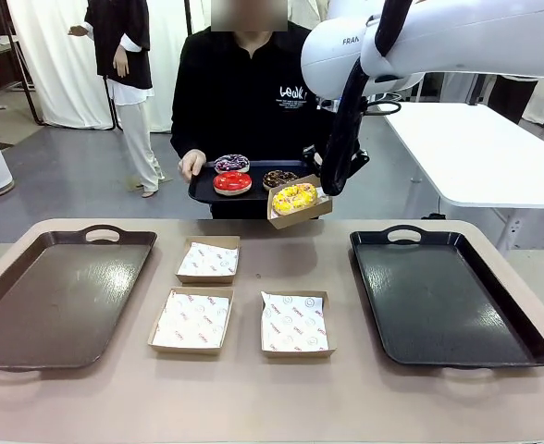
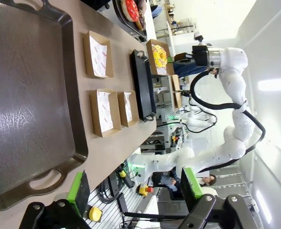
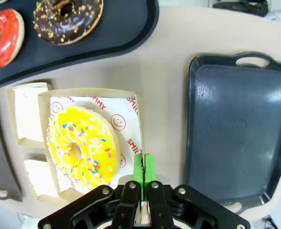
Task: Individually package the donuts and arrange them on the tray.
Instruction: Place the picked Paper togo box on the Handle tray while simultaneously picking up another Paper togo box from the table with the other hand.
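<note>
A yellow sprinkled donut [image 1: 294,197] [image 3: 81,147] lies in a paper-lined cardboard box [image 1: 302,215] [image 3: 131,102] that hangs in the air above the table's far edge. My right gripper [image 1: 327,190] [image 3: 144,168] is shut on the box's side wall. Just behind it, a person holds a black serving tray [image 1: 201,191] with the purple donut [image 1: 231,163], red donut [image 1: 232,182] [image 3: 4,31] and chocolate donut [image 1: 278,178] [image 3: 67,18]. My left gripper [image 2: 135,188] stands open near the table's left end, with nothing between its fingers.
Three empty lined boxes sit mid-table: one behind [image 1: 208,260], two in front [image 1: 191,321] [image 1: 294,324]. A brown tray [image 1: 55,301] lies at the left and a black tray [image 1: 443,301] [image 3: 238,129] at the right. A white table [image 1: 485,148] stands beyond.
</note>
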Controlling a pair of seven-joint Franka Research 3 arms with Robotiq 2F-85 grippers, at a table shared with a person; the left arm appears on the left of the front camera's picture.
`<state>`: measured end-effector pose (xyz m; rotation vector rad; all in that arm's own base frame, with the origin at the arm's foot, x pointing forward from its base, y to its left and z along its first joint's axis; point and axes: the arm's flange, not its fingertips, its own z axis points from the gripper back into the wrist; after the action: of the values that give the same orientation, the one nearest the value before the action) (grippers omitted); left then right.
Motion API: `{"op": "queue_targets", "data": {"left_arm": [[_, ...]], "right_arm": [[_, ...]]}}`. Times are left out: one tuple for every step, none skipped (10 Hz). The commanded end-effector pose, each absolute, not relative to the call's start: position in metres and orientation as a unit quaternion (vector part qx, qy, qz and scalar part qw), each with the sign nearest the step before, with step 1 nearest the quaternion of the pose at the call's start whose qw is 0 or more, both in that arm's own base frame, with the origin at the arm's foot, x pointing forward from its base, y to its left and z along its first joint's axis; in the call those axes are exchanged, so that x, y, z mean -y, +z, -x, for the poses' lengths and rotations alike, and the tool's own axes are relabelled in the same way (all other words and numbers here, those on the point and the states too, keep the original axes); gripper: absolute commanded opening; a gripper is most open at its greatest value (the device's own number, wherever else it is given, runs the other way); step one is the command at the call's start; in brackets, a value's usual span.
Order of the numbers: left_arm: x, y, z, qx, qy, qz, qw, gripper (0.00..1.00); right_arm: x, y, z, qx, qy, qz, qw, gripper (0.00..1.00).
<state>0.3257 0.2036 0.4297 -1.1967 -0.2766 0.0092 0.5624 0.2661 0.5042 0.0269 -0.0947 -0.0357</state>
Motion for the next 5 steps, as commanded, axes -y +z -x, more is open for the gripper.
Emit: {"op": "queue_targets", "data": {"left_arm": [[-0.179,0.457,-0.342,0.126,-0.023,0.489,0.863,1.00],[-0.159,0.476,-0.349,0.121,-0.038,0.461,0.878,1.00],[-0.139,0.493,-0.360,0.108,-0.053,0.437,0.891,1.00],[-0.117,0.511,-0.380,0.085,-0.069,0.411,0.905,1.00],[-0.097,0.525,-0.400,0.068,-0.069,0.392,0.915,1.00]], "right_arm": [[-0.225,0.513,-0.558,0.042,0.000,0.004,0.999,0.01],[-0.193,0.515,-0.554,0.030,-0.005,0.008,0.999,0.01],[-0.164,0.516,-0.551,0.026,-0.004,0.010,1.000,0.01],[-0.135,0.517,-0.547,0.025,-0.005,0.002,1.000,0.01],[-0.105,0.514,-0.542,0.029,-0.001,0.012,1.000,0.01]]}}
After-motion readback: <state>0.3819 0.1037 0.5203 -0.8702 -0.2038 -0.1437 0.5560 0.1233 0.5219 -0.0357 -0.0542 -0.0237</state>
